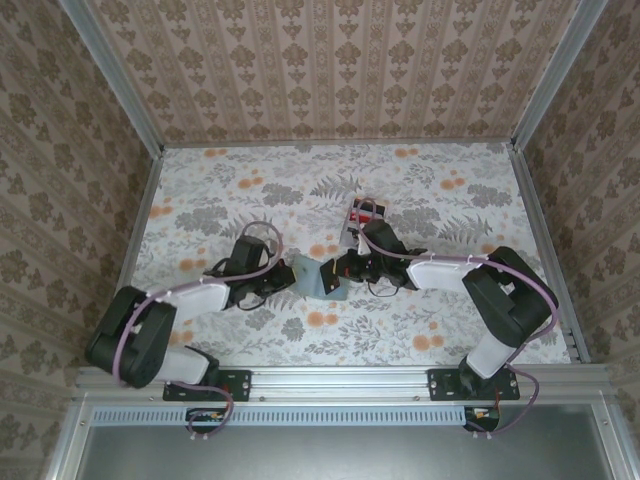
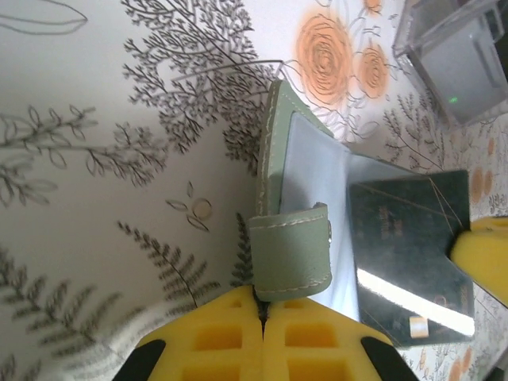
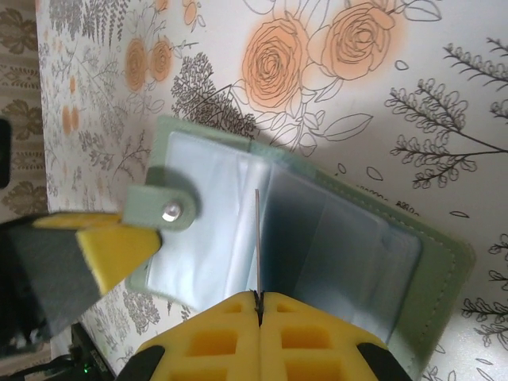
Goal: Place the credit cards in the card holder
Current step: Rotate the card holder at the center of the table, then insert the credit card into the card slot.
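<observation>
The card holder [image 1: 308, 275] lies open mid-table, grey-green outside with pale blue inner pockets [image 3: 349, 238]. My left gripper [image 2: 266, 305] is shut on the end of its strap tab [image 2: 292, 254], reaching in from the left [image 1: 283, 280]. My right gripper [image 3: 258, 295] is shut on a thin sheet standing edge-on along the holder's fold. In the left wrist view that sheet [image 2: 405, 254] is dark and glossy. I cannot tell whether it is an inner leaf or a card. Red and white credit cards [image 1: 362, 212] lie in a small pile just behind the right gripper [image 1: 343, 270].
The floral table [image 1: 470, 190] is boxed in by patterned walls at the left, back and right. A metal rail [image 1: 340, 378] with both arm bases runs along the near edge. A clear plastic box stands close behind the holder.
</observation>
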Controlling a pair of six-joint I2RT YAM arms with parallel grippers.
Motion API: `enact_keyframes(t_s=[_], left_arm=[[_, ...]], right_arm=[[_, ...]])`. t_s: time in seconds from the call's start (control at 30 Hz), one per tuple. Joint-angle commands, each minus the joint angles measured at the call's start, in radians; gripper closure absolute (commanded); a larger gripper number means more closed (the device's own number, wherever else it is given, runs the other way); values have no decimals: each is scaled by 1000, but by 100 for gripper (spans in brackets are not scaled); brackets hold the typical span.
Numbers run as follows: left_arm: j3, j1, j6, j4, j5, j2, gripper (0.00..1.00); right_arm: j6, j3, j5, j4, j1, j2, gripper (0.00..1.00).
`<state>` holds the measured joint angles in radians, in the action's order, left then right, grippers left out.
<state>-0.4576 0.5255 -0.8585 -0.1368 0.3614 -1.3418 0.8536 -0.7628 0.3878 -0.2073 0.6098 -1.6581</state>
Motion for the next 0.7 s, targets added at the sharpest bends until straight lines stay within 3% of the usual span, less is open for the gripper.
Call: enact_keyframes(t_s=[0.0,0.27,0.67], left_arm=[[29,24,-72,-9,-141,44,100],[32,31,-90,-58,-98,-21,100],[25,44,-88,-60,-92,-37,100]], right_arm=[[35,10,-31,-51,4,-37,100],[124,13,79,-259,5,-169,100],[158,3,85,-341,7,-249,100]])
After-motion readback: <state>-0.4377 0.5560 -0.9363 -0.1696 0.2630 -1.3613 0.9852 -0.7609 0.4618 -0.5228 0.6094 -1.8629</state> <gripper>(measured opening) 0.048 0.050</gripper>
